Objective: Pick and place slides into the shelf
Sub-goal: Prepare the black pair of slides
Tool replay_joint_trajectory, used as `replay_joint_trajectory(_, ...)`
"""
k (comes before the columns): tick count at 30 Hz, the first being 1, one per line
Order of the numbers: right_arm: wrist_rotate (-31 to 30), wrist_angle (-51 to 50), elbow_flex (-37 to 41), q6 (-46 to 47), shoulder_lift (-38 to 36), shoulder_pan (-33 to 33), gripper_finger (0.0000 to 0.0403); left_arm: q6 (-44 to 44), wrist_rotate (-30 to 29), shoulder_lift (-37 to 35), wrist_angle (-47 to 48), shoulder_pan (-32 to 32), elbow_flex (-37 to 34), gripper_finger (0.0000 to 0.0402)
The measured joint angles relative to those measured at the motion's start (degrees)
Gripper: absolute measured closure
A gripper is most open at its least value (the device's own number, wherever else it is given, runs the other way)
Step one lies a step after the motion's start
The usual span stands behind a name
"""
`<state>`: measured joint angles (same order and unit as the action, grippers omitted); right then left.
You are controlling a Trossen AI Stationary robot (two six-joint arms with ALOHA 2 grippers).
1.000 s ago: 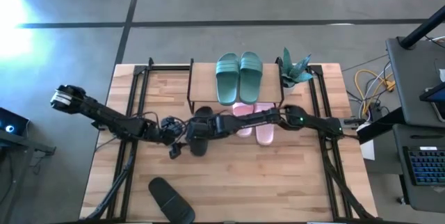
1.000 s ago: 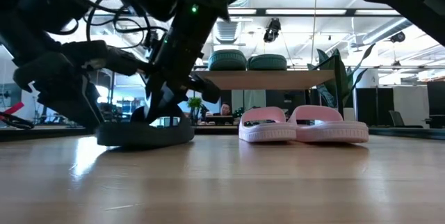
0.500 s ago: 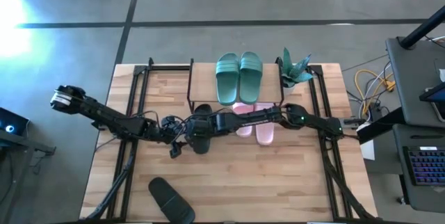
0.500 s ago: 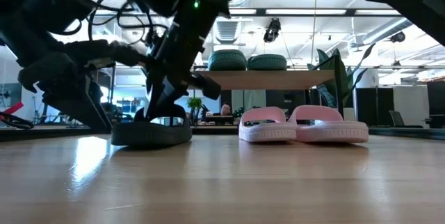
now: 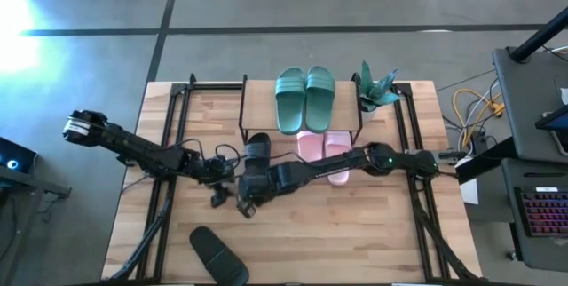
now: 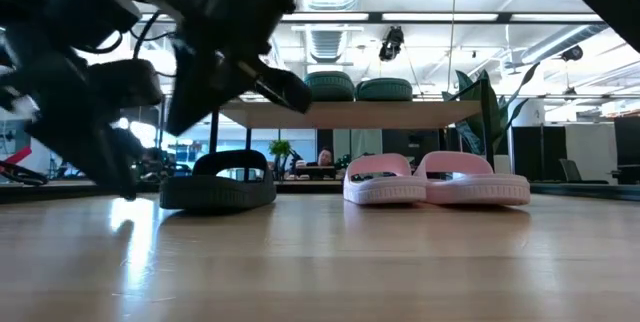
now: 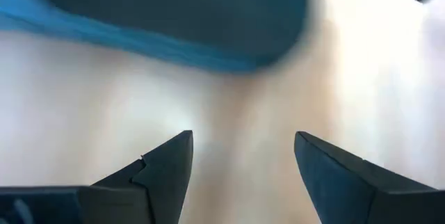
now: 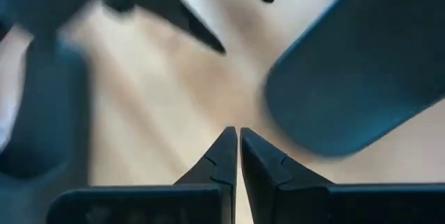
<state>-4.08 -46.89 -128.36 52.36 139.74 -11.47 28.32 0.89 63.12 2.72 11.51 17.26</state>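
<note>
We are reaching both arms low to mid-table — our left gripper [image 5: 219,195] spread wide and empty, our right gripper [image 5: 246,206] pressed together, holding nothing. One black slide [image 5: 256,151] is lying under the shelf [image 5: 302,130] beside the pink pair [image 5: 323,150]; the other black slide [image 5: 218,258] is sitting near the table's front edge — bare wood between.

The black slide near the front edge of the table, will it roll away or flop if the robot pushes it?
The black slide lies flat on the wooden table, so it would probably skid, not roll. It looks thick and rubbery, so likely bendy rather than floppy, and fairly light. Its rubber may drag on the wood.
</note>
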Motion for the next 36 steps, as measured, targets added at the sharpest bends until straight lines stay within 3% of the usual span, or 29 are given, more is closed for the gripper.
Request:
replay_joint_trajectory(8,2.74,0.01,-0.55,-0.74,0.00,-2.90,0.0390,11.46,30.01,-5.39,1.38,0.68,-0.02,0.0164)
replay_joint_trajectory(11,2.55,-0.05,-0.55,0.02,0.00,-3.95,0.0390,18.43,36.56,-9.27,1.70,2.39,-0.02,0.0164)
replay_joint_trajectory(15,2.06,-0.16,-0.55,1.56,0.00,-5.51,0.0390,27.88,35.68,-14.67,1.48,6.47,-0.02,0.0164)
replay_joint_trajectory(24,-3.27,-0.74,-0.50,4.10,0.00,-9.14,0.0371,45.12,21.65,-19.19,-1.84,18.71,-0.02,0.0164)
replay_joint_trajectory(30,-5.29,-1.18,-0.46,4.96,0.00,-11.05,0.0313,52.66,14.60,-14.15,-9.48,26.40,-0.02,0.0164)
replay_joint_trajectory(36,-8.35,-4.69,-0.46,8.95,0.00,-13.07,0.0260,55.33,11.98,-4.87,-10.32,32.50,3.07,0.0164)
